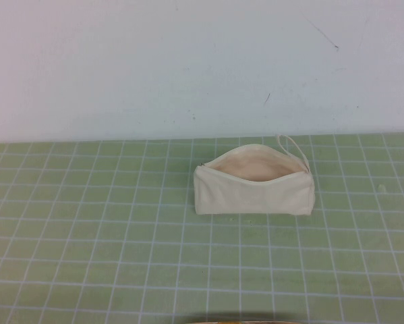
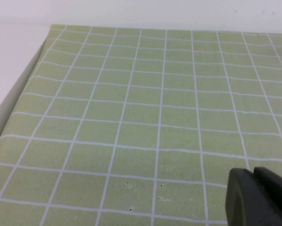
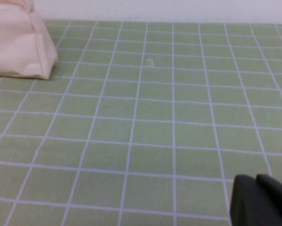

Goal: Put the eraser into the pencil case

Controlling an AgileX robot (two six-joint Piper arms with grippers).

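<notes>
The cream-white pencil case lies on the green grid mat right of centre in the high view, its zip open and the pale beige lining showing, a thin loop strap at its far right end. One end of it shows in the right wrist view. The eraser is not in view in any frame. My left gripper is shut and empty above bare mat. My right gripper is shut and empty, well clear of the case. Neither gripper shows in the high view.
The green grid mat covers the table up to a white wall at the back. The mat's left edge shows in the left wrist view. A small pale speck lies on the mat near the case.
</notes>
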